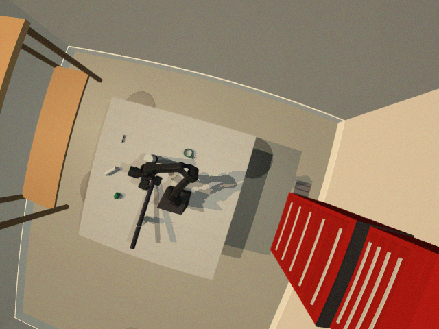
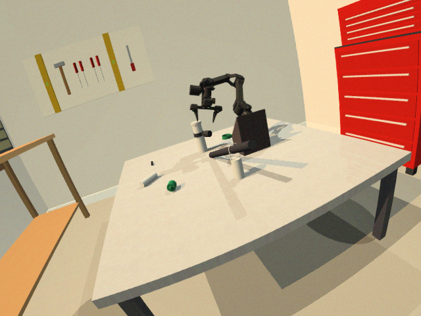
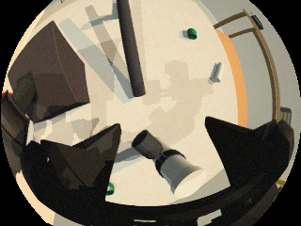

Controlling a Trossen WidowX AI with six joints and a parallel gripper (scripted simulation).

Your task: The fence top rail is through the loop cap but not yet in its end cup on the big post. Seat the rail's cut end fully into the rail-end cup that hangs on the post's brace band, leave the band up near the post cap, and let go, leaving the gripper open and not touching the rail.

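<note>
Top view: The end effector (image 1: 149, 182) (image 2: 205, 117) (image 3: 165, 124) is carried over the tabletop (image 1: 198, 247) (image 2: 190, 217) (image 3: 160, 52), beside the big post (image 1: 148, 157) (image 2: 200, 143) (image 3: 176, 171). The rail (image 1: 141, 216) (image 2: 225, 150) (image 3: 131, 52) runs from beneath the end effector toward the near table edge. Table margin remains beyond the rail's outer end. Lateral clearance at the arm's base (image 1: 173, 208) (image 2: 260, 130) (image 3: 52, 75) is smaller; rail travel on that side should be limited.

Exterior view: The rail passes through the loop cap (image 2: 235, 156) on the short post (image 2: 238, 168); this stage is complete. The cut end lies short of the rail-end cup (image 2: 207, 133) (image 3: 147, 143) and appears lower than it. The brace band (image 2: 197, 134) (image 3: 170, 157) sits on the upper part of the big post, below the post cap (image 2: 195, 124) (image 3: 189, 183). One fingertip appears close to the post cap; contact cannot be confirmed.

Wrist view: The end effector is opened wide and has hold of nothing. The cup and post top appear between the spread fingers. A visible gap separates the cup from the rail's cut end. Remaining work: align cup and rail, seat the end fully, keep the band high, then release and withdraw. Lateral finger clearance should be verified before any descent, since contact could tip the post or lower the band.
</note>
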